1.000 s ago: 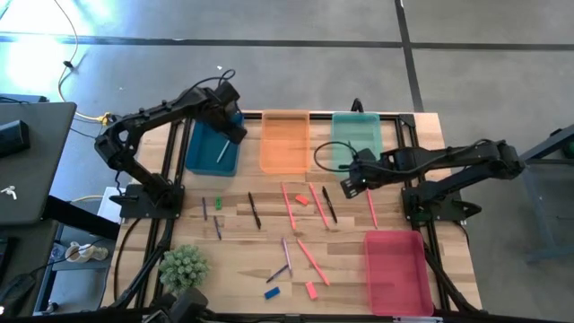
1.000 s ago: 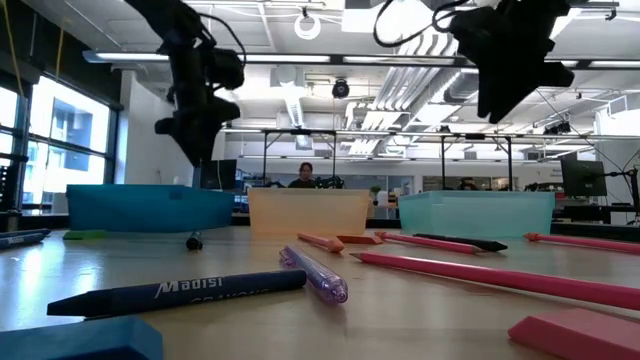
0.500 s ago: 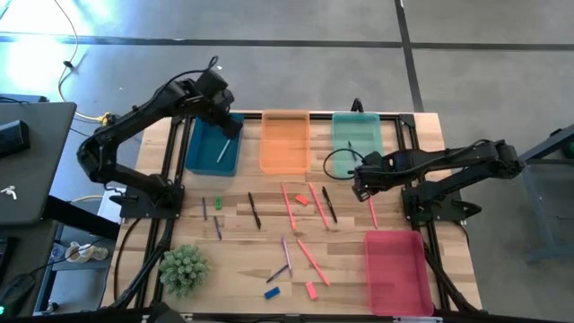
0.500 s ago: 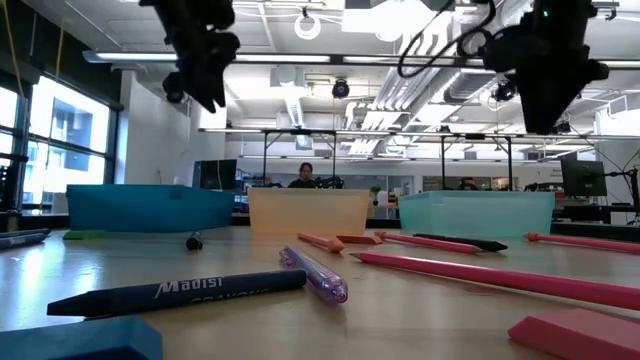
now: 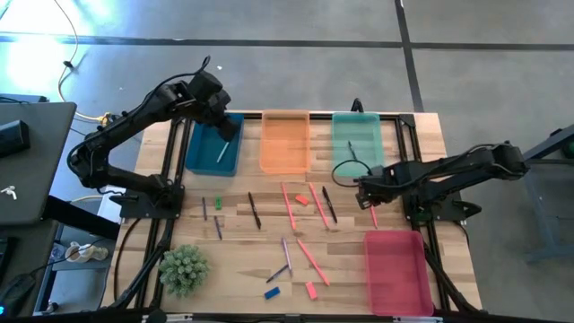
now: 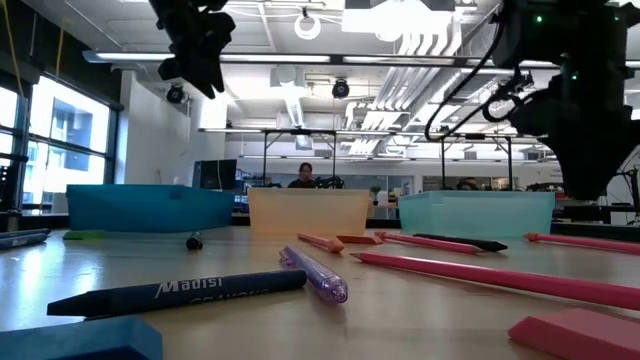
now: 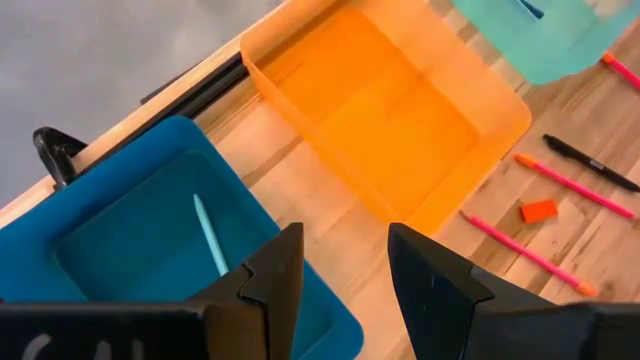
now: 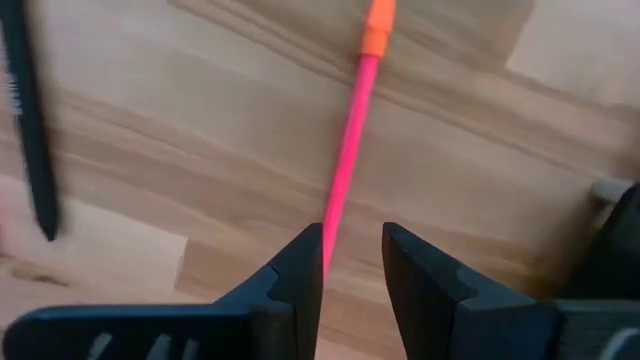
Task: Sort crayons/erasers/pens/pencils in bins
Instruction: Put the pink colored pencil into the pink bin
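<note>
My left gripper hangs open and empty above the blue bin, which holds one pale stick. Beside that bin, along the far edge, stand the orange bin and the teal bin. The pink-red bin sits at the near right. My right gripper points down, open, low over a pink stick that lies on the table and runs in between its fingers. Erasers lie on the wood: green, red, blue.
Several pens, pencils and crayons lie scattered over the table's middle, among them a black pen and a long pink stick. A small green plant stands at the near left. A person sits far off in the room.
My left gripper has risen from just over the blue bin and drawn back toward the table's far left corner, tipping less steeply. My right gripper has sunk toward the table and shifted toward the right and near edges, coming down over the pink stick.
</note>
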Robot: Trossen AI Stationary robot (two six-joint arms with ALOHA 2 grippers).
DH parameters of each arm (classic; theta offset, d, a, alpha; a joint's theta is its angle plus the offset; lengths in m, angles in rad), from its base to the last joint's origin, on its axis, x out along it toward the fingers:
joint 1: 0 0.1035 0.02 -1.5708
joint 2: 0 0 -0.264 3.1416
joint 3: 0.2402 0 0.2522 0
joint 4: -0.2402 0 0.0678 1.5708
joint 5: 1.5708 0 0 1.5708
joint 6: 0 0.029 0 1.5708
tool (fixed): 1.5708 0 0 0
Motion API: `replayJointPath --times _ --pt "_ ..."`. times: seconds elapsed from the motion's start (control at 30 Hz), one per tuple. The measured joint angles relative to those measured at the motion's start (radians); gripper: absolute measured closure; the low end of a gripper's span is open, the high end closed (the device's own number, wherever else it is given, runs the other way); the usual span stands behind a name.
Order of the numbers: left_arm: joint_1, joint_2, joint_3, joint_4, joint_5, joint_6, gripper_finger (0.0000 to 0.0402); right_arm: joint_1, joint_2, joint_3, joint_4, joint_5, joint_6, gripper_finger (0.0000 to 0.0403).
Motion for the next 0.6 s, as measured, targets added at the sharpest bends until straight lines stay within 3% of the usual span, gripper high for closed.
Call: replayJointPath --times 0.23,0.47,0.6 --pt "0.001 0.000 0.000 0.000 -0.025 0.000 0.0264 0.000 0.000 -0.005 0.041 -0.005 0.026 0.0305" --pt "-0.007 0.000 0.000 0.002 -0.061 0.000 0.0264 0.000 0.002 -0.009 0.061 0.039 0.027 0.0272" --pt "-0.006 0.001 0.000 0.003 -0.065 0.000 0.0264 0.000 0.002 -0.072 0.143 0.014 0.033 0.0264"
